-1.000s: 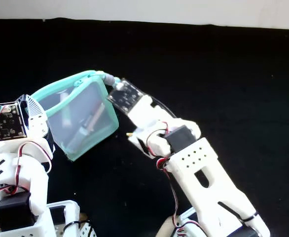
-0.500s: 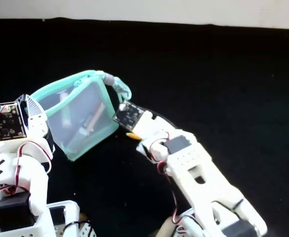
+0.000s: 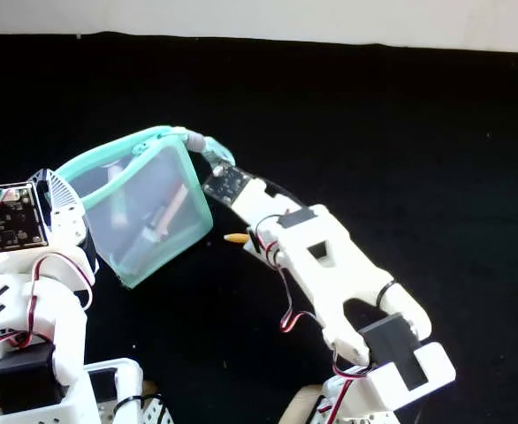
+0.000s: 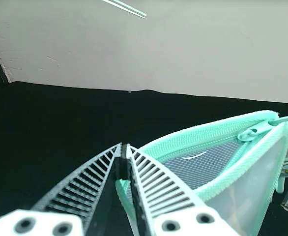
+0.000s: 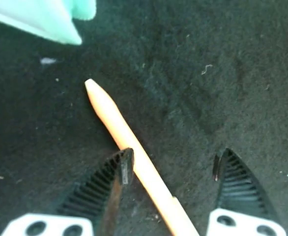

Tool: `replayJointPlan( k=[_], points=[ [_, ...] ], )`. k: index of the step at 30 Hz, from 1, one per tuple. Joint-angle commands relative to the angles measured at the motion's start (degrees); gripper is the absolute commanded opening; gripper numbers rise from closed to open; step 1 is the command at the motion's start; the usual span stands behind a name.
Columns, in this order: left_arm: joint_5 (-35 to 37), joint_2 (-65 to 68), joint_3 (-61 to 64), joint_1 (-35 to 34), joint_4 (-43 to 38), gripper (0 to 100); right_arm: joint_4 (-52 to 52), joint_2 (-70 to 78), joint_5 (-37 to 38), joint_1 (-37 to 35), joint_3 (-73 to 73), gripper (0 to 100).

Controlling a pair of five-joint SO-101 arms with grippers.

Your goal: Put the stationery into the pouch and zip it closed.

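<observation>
A mint-green translucent pouch (image 3: pixel 148 208) hangs above the black table, and several stationery items show through its wall. My left gripper (image 4: pixel 125 164) is shut on the pouch's (image 4: pixel 242 172) rim at one end. The zipper pull (image 4: pixel 252 132) sits at the far end, and the mouth looks open. An orange pen (image 3: pixel 235 238) lies on the table just beside the pouch's lower corner. My right gripper (image 5: pixel 174 160) is open and points down over the pen (image 5: pixel 129 147), which lies between the fingers, close to one fingertip (image 5: pixel 126 164).
Black cloth covers the table (image 3: pixel 400 132), and a white wall (image 3: pixel 330 22) runs along the far edge. The left arm's base and red cables (image 3: pixel 29 336) fill the near left corner. The right arm's body (image 3: pixel 347 291) arches across the near middle.
My right gripper has left the zipper end of the pouch, drawn back toward the near side and tipped down over the orange pen. The pouch and left arm have held still.
</observation>
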Motion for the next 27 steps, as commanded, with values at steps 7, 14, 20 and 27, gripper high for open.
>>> replayJointPlan(
  k=[7, 14, 20, 27],
  points=[
    [-0.70, 1.98, 6.81, 0.22, 1.58, 1, -1.10, 4.00, 4.40, 0.04, -1.63, 26.9],
    [-0.70, 1.98, 6.81, 0.22, 1.58, 1, -1.19, 8.22, 4.40, -1.36, -1.71, 26.9],
    [-0.70, 1.98, 6.81, 0.22, 1.58, 1, -1.19, 8.75, 4.13, -2.07, -1.71, 6.3],
    [-0.70, 1.98, 6.81, 0.22, 1.58, 1, -1.10, 8.66, 4.04, -1.98, -1.54, 0.8]
  ],
)
